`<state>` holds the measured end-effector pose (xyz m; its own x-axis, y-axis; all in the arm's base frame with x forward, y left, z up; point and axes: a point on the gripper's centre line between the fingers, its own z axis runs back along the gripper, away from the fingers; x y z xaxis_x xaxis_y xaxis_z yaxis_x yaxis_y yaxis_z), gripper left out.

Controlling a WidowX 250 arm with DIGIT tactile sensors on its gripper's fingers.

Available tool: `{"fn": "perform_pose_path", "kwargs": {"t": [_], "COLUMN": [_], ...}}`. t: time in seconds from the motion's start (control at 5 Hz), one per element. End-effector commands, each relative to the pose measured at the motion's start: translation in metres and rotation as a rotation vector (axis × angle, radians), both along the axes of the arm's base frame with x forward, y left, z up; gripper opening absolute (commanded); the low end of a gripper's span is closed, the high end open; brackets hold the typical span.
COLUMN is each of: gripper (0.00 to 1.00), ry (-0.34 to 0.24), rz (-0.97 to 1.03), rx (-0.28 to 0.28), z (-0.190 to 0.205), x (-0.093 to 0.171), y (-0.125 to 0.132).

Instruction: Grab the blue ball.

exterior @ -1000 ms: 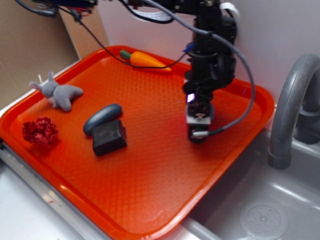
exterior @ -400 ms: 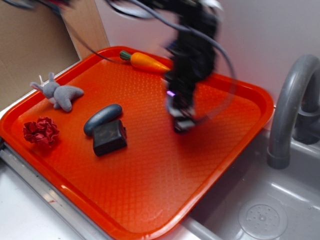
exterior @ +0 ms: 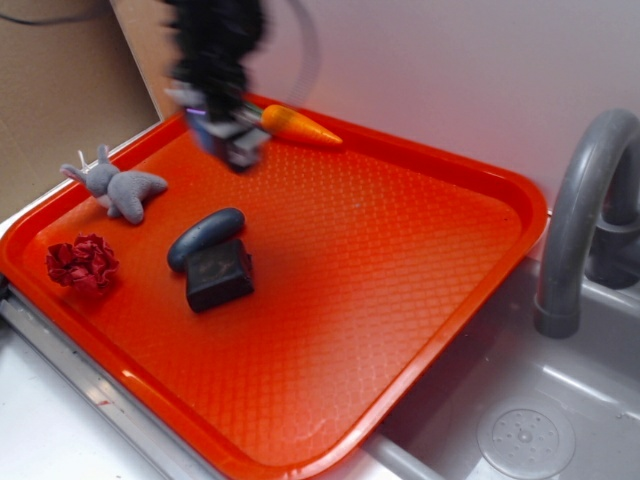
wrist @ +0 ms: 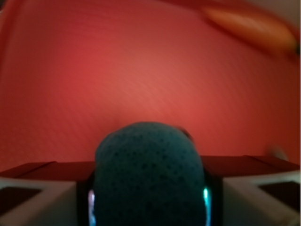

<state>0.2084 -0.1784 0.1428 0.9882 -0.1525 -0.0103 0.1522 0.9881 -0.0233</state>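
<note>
Gripping blue ball (wrist: pixel 148 176), pincer (exterior: pixel 232 143) above red tray (exterior: pixel 400 260), no legible writing

**Two views, one tray**

Exterior: set high and off to the front, looking obliquely down over the whole orange tray (exterior: pixel 400 300), sink alongside. Wrist: mounted on the tool (wrist: pixel 148 207), very near, facing the tray floor (wrist: pixel 141 70). Shared: tray surface and toy carrot (exterior: pixel 298 123) (wrist: pixel 249 26).

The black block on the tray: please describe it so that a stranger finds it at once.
Look at the orange tray, at its left half. The black block lies there, touching the dark blue capsule behind it. It alone is dark and boxy; the red crumpled ball lies apart, further left.
</note>
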Motion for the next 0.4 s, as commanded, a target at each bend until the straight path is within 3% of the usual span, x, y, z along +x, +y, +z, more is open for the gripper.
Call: {"fn": "perform_pose_path", "kwargs": {"t": [0.0,0.2], "gripper": [0.0,0.0], "ry": [-0.037,-0.073], "rz": [0.297,0.23], "rx": [-0.06,-0.075], "z": [0.0262,0.0276], "x": [-0.0505,-0.0472], "y": [0.054,0.0502]}}
